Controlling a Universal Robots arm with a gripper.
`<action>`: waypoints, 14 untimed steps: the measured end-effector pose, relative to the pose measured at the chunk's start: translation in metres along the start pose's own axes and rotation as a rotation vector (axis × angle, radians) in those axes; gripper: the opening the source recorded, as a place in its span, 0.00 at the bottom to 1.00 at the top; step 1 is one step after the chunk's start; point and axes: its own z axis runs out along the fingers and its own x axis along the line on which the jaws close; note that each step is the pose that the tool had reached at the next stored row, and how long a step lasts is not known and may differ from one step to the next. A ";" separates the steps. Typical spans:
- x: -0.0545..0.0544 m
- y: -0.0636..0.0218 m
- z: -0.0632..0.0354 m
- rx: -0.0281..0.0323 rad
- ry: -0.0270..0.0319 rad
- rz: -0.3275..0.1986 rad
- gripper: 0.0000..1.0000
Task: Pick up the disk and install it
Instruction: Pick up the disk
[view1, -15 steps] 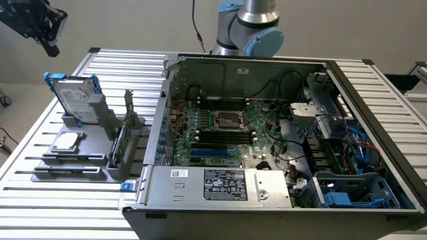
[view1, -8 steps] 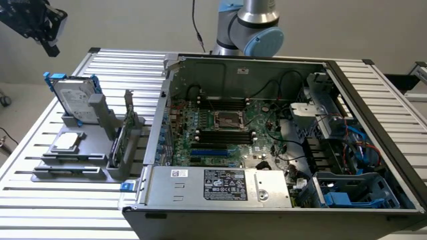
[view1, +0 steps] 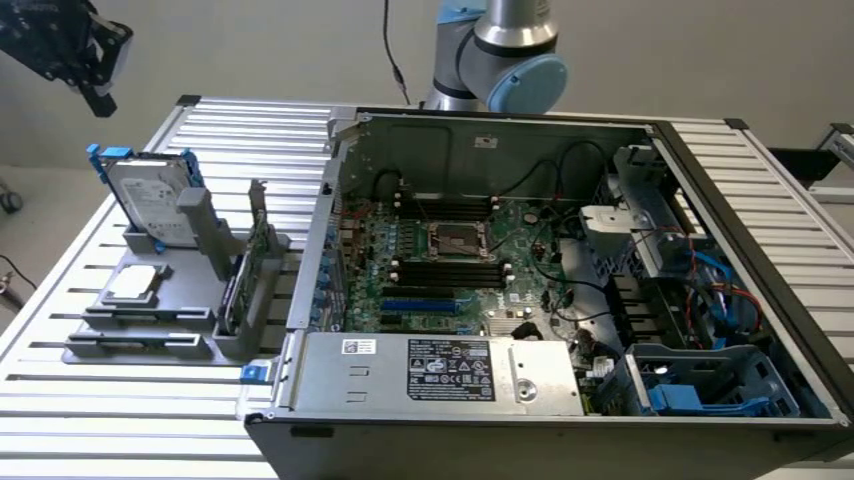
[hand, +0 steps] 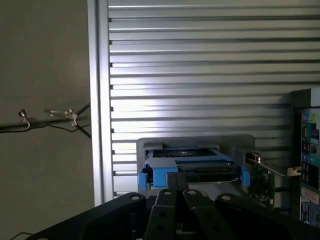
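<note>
The disk (view1: 144, 195), a silver-grey hard drive with a white label and bright blue side rails, stands upright in a grey holder (view1: 174, 310) at the exterior view's left. My gripper (view1: 100, 100) hangs in the air above and to the left of it, well apart from it. From the wrist view, the disk (hand: 192, 167) lies just beyond my gripper (hand: 176, 184), whose black fingers are shut together with nothing between them.
An open computer case (view1: 747, 250) takes up the middle and right of the slatted aluminium table (view1: 80, 400), with a blue drive bay (view1: 707, 385) at its near right corner. A small flat processor chip and an upright card (view1: 254, 250) sit in the holder.
</note>
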 end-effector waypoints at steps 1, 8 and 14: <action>0.000 0.0000 0.0006 -0.0004 0.0010 -0.019 0.11; 0.000 -0.0002 0.0036 -0.0028 0.0067 -0.146 0.11; 0.000 -0.0002 0.0063 -0.0049 0.0114 -0.255 0.11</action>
